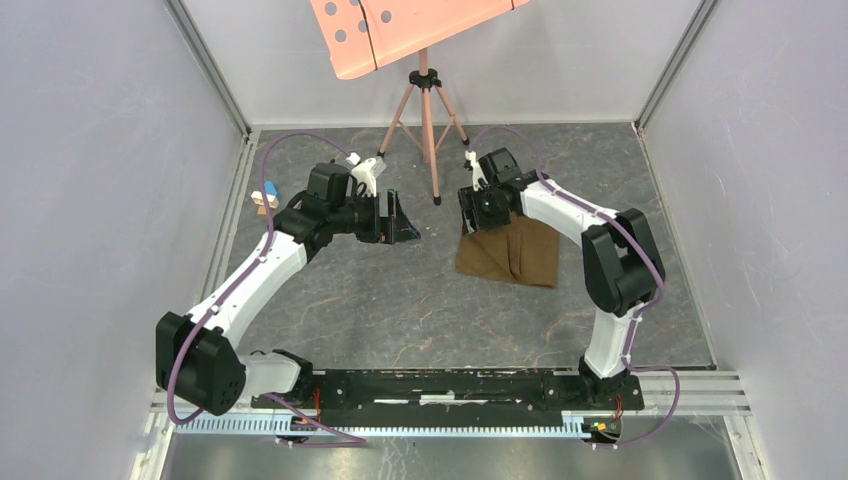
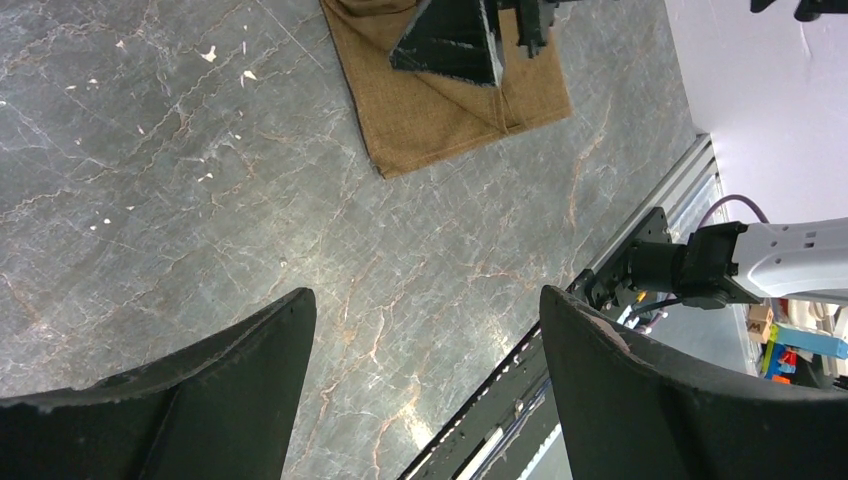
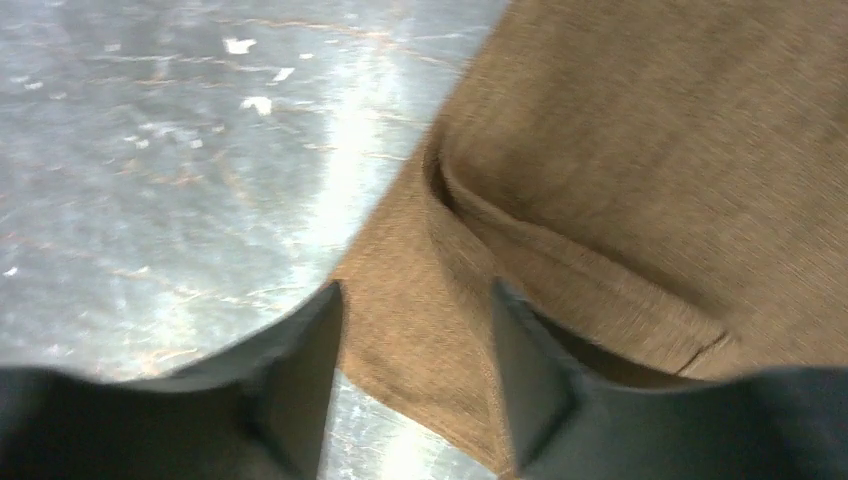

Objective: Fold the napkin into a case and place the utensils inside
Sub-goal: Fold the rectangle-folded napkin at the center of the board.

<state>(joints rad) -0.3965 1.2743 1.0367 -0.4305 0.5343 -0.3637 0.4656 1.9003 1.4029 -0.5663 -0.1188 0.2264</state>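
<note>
Napkin (image 1: 512,256), loosely folded in layers, lies at 3 o'clock on the tabletop (image 1: 400,305). Right jaws, spread, hang over its 10 o'clock corner; left jaws, spread wide, hover at 9 o'clock. Case unfinished; utensils unseen.

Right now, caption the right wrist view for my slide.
Right hand open over a folded edge of the napkin on the grey table.

Wide bare tabletop (image 1: 400,300) in the middle between both arms, free for passing; less room at the far side, with tripod (image 1: 428,130) legs between left tool (image 1: 402,224) and right tool (image 1: 479,224), small block (image 1: 265,195) near left wall.
</note>
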